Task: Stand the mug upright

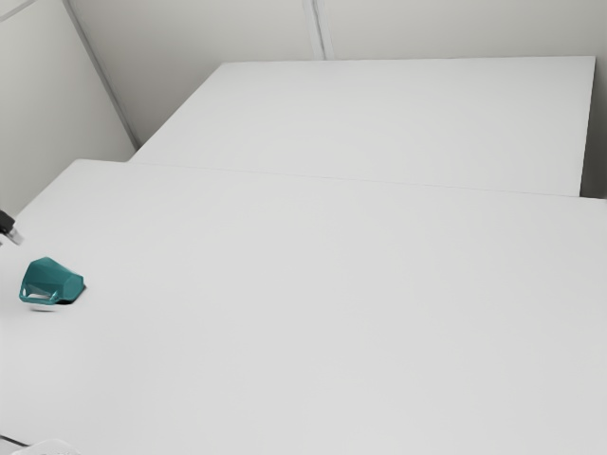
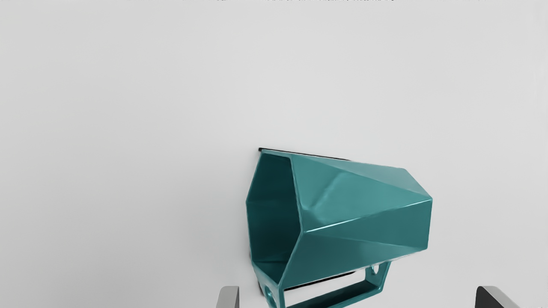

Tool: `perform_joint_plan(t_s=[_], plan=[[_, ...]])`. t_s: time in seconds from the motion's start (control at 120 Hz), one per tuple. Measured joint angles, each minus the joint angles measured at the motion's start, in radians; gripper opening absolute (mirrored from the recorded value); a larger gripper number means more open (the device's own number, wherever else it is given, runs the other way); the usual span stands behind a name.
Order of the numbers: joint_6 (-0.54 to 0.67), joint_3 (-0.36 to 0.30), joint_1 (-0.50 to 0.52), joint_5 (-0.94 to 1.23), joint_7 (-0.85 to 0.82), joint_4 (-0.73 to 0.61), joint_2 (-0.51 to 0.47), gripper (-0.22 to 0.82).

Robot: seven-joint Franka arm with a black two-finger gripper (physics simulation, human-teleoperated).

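Teal, glossy, faceted mug lies tipped, approach seemingly in hand: the black two-finger gripper, fingers apart at its exterior-view eleven o'clock, should next descend astride it.

The mug is teal, darker inside; the table is plain pale grey.

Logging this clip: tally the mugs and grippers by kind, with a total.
Teal mug, lying on its side: 1
Black two-finger gripper: 1
Total: 2
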Motion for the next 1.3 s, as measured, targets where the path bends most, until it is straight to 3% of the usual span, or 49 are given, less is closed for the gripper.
perform_joint_plan(t_s=[0.075, 0.342, 0.692, 1.092, 1.3], plan=[[-0.017, -0.064, 0.059, -0.002, 0.031, 0.029, 0.041, 0.6], [-0.072, -0.167, 0.143, -0.003, 0.114, 0.131, 0.17, 0.6], [-0.116, -0.219, 0.184, -0.048, 0.18, 0.143, 0.251, 0.6], [-0.151, -0.243, 0.211, -0.141, 0.22, 0.129, 0.274, 0.42], [-0.162, -0.255, 0.227, -0.175, 0.233, 0.132, 0.273, 0.23]])
